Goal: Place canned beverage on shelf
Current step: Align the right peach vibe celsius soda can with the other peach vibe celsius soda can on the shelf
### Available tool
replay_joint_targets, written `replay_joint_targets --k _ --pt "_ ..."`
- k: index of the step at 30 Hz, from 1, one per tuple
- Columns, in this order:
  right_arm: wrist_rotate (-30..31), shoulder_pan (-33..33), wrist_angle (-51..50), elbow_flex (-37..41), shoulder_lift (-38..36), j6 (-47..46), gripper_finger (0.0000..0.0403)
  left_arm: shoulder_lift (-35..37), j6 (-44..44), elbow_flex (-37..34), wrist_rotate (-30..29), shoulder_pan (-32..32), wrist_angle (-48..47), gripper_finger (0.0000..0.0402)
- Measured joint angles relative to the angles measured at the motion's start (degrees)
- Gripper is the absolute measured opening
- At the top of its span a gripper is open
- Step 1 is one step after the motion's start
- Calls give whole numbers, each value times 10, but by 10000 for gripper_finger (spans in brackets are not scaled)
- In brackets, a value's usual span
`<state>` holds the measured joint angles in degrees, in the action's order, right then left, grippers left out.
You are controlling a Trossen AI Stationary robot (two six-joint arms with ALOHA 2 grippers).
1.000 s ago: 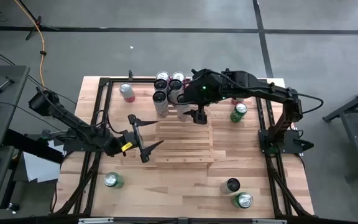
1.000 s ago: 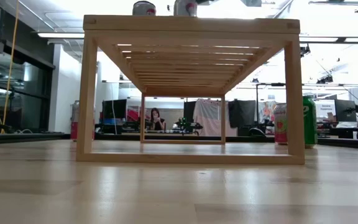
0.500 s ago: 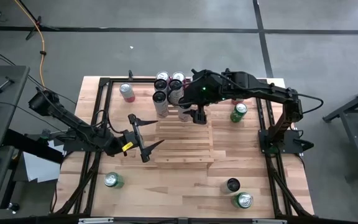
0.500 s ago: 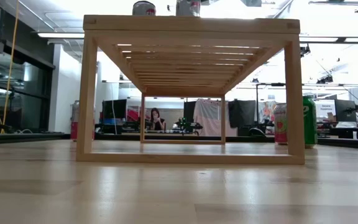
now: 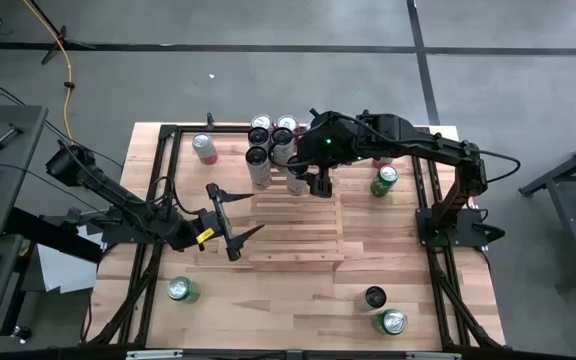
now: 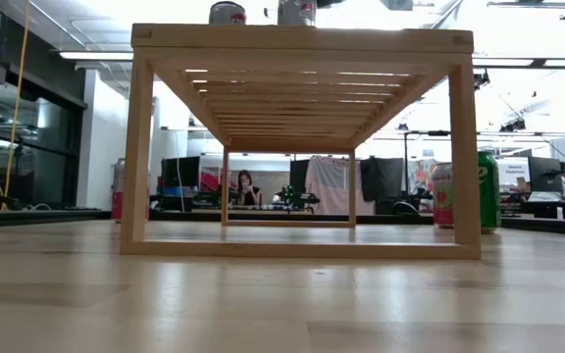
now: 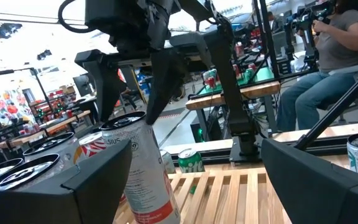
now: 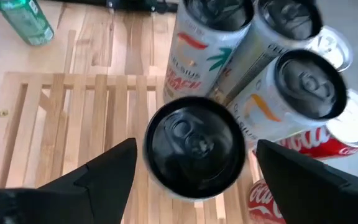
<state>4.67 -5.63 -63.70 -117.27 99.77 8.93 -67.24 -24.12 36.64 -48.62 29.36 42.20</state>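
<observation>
Right gripper hangs over the shelf's far edge, its fingers spread on either side of a black-topped can without pinching it; in the right wrist view there is a clear gap on both sides of the can's rim. That can stands on the slats at the shelf's far edge, close against the cluster of cans already lined up there. From the left wrist view the same can looks tilted, with the right arm's two fingers reaching down to its top. In the low view two cans show above the shelf's top rail.

Left gripper waits beside the shelf's left edge, high over the tabletop, fingers wide apart and holding nothing.

Loose cans are scattered on the tabletop: a pink one near the far left corner, a green one off the shelf's right far corner, a green one toward the near left, and a black-topped one just beside a green one near the near right corner.

A seated person is visible beyond the table in the left wrist view.
</observation>
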Motion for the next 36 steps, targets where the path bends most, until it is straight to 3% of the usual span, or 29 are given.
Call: replay_joint_targets --k 12,16,20,24,29,36 --pt "-2 0 -9 1 21 0 315 0 0 0 0 0 1 349" --pt "-2 0 -2 1 21 -15 287 0 -6 0 -3 0 1 349" --pt "11 5 1 1 21 -33 240 5 -48 0 -57 11 0 349" --pt "49 20 20 1 21 -77 240 27 -82 6 -134 40 2 349" --pt "140 45 60 1 21 -178 240 53 -105 8 -200 76 1 349" --pt "196 62 56 1 21 -264 240 61 -107 8 -228 94 -4 349"
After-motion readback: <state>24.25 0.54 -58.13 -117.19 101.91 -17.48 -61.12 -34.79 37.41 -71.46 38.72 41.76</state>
